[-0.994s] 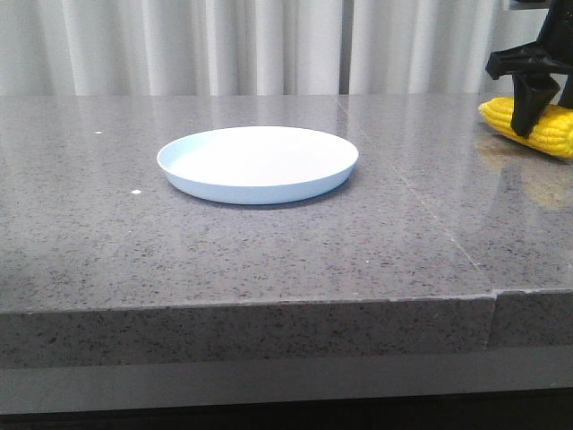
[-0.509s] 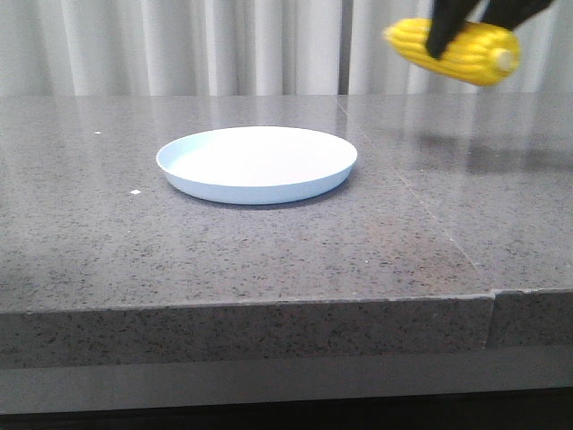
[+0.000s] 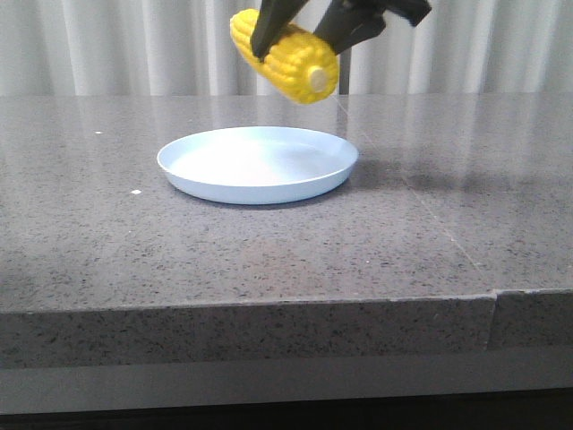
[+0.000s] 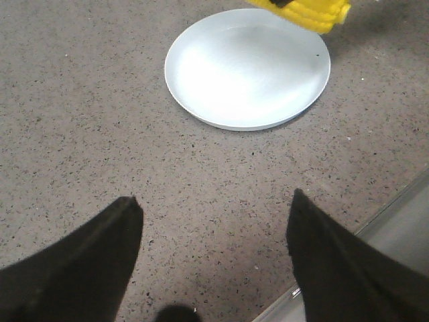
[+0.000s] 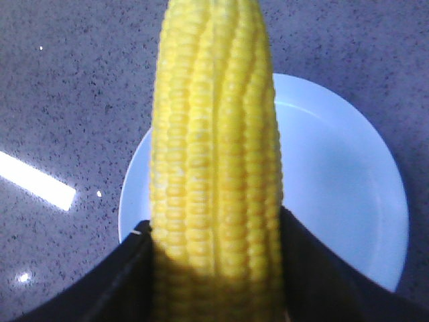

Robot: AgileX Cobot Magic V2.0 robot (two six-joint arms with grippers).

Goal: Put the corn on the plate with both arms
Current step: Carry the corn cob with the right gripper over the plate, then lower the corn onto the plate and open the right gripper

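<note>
corn [image 3: 285,59] above plate [image 3: 258,165], in right pincer [image 3: 300,31] | plate on table [image 3: 269,242]

The right gripper [image 3: 300,36] hangs high in the front view, its black fingers [image 5: 127,282] clamped from both sides on what it carries. The left gripper [image 4: 214,221] hovers with fingers spread wide, holding nothing.

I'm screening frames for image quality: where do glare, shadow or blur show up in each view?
Front view: countertop reflects the curtains; soft shadow right of the plate. Left wrist view: bright sheen on the plate, dark left gripper fingers blurred. Right wrist view: sharp corn, shaded near the right gripper; bright streak on the countertop.
</note>
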